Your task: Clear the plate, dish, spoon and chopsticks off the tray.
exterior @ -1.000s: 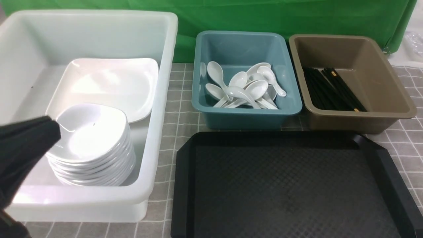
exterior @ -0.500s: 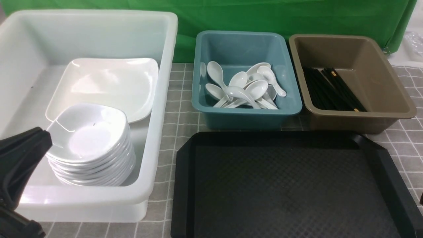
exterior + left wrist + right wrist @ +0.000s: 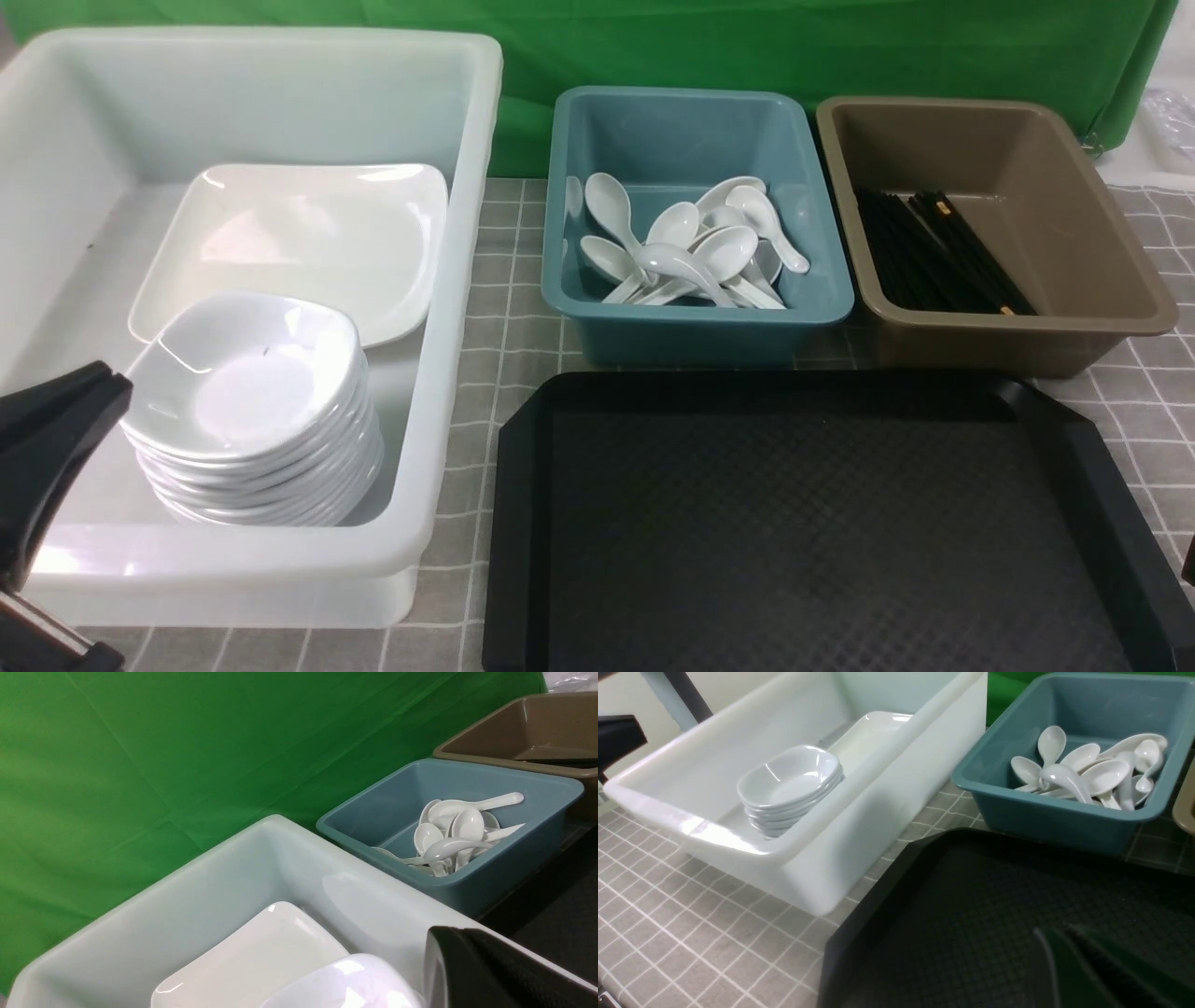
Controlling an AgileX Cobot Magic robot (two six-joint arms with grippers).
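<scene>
The black tray (image 3: 812, 523) lies at the front with nothing on it. The large white plate (image 3: 308, 243) rests in the white bin (image 3: 448, 280), behind a stack of small dishes (image 3: 252, 383). Several white spoons (image 3: 691, 252) sit in the teal bin (image 3: 700, 327). Black chopsticks (image 3: 934, 257) lie in the brown bin (image 3: 1018, 336). My left gripper (image 3: 112, 383) is shut and empty, just left of the dish stack; it shows as a dark tip (image 3: 437, 938) in the left wrist view. My right gripper (image 3: 1052, 935) hovers over the tray, fingers together, holding nothing.
The teal and brown bins stand behind the tray, and the white bin to its left, on a grey checked cloth (image 3: 513, 280). A green backdrop (image 3: 747, 47) closes off the far side. The white bin's tall wall stands between my left gripper and the tray.
My left gripper has drawn back to the left and downward, off the top of the dish stack. My right gripper has moved a little too. Nothing else has moved.
</scene>
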